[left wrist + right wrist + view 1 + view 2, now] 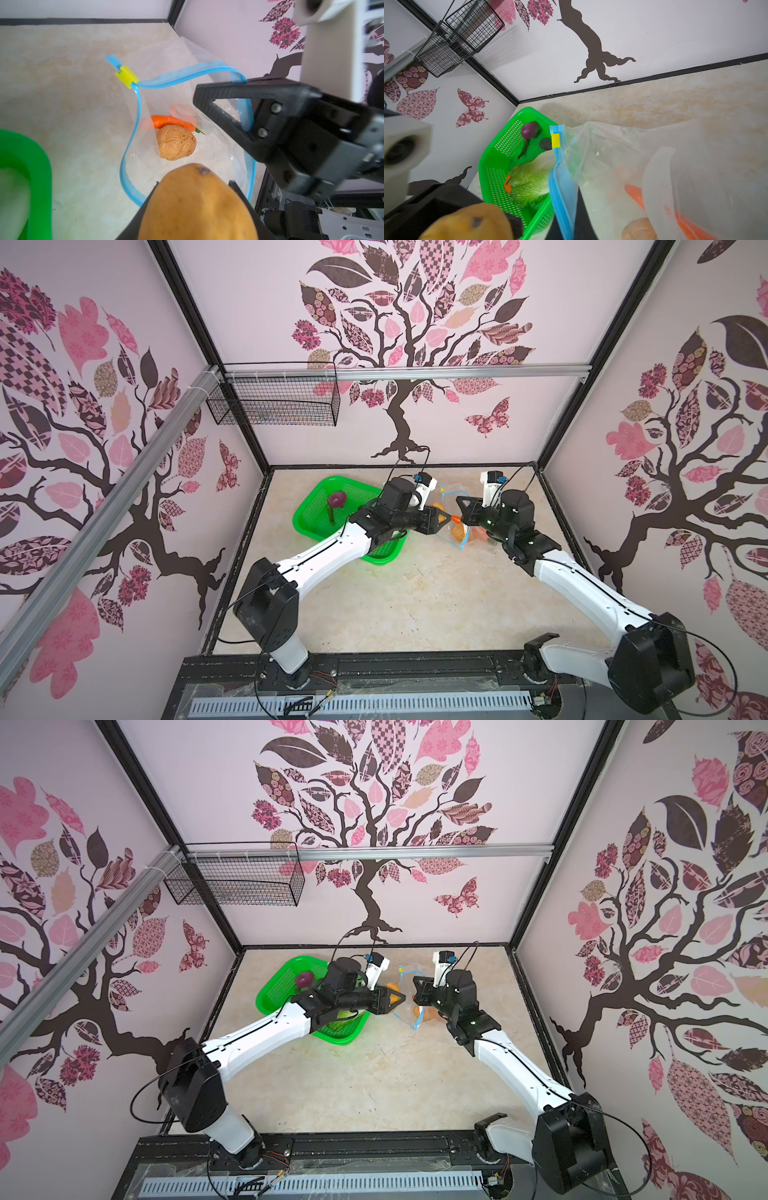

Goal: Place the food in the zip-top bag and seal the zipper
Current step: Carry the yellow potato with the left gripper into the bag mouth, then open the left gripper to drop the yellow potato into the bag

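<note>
Top views: high, front, looking down on whole surface (415, 605). Wrist views close: left past its potato (197, 207) into zip-top bag (216, 149), right along bag mouth; both show bag.

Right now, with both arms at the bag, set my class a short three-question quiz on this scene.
1. True or false: the right gripper pinches the blue zipper of the zip-top bag.
2. The left gripper holds: A) a potato B) a banana C) a spoon.
3. Fill in: the purple onion lies in the green ____.
Key: 1 true; 2 A; 3 basket.
</note>
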You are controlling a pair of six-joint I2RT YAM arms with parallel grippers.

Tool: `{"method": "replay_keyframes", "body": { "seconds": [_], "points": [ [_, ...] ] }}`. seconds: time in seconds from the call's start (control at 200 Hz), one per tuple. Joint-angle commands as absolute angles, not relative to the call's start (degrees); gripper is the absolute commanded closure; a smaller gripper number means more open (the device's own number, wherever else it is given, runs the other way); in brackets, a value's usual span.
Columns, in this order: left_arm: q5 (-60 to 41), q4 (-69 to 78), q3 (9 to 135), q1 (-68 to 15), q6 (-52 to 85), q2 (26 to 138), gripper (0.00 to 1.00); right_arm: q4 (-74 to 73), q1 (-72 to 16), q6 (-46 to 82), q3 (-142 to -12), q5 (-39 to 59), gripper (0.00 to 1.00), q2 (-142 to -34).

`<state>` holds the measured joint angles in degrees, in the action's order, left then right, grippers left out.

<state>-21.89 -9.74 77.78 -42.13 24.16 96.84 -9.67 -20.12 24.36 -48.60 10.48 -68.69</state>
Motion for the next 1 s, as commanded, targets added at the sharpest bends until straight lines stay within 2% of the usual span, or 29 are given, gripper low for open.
{"method": "replay_keyframes", "body": {
  "seconds": [0.0, 0.25, 0.545, 0.615, 0.75, 0.885, 0.995],
  "points": [
    [-24.42, -9.03, 82.64, -42.60, 25.31, 100.48, 0.58, -11.77, -19.86, 23.58, -48.23, 11.97, 1.00, -65.59],
    [-22.79, -11.35, 89.48, -43.41, 28.02, 107.04, 0.57, -14.19, -19.86, 22.77, -47.55, 16.99, 1.00, -64.93],
    [-12.84, -16.76, 93.33, -43.85, 31.33, 110.52, 0.53, -14.59, -19.84, 22.59, -47.77, 18.91, 1.00, -65.96],
    [-12.87, -16.92, 93.44, -43.79, 31.80, 110.89, 0.47, -14.34, -19.86, 22.59, -47.90, 18.81, 1.00, -66.18],
    [-13.53, -17.77, 93.47, -43.77, 31.86, 110.69, 0.25, -13.99, -19.84, 22.50, -48.00, 18.21, 1.00, -66.53],
    [-14.33, -19.21, 92.94, -43.78, 31.93, 108.68, 0.18, -12.76, -19.86, 22.41, -48.47, 16.42, 1.00, -66.88],
    [-14.42, -19.93, 91.08, -43.82, 31.83, 105.62, 0.17, -11.88, -19.84, 22.43, -48.77, 14.74, 1.00, -67.14]
  ]
}}
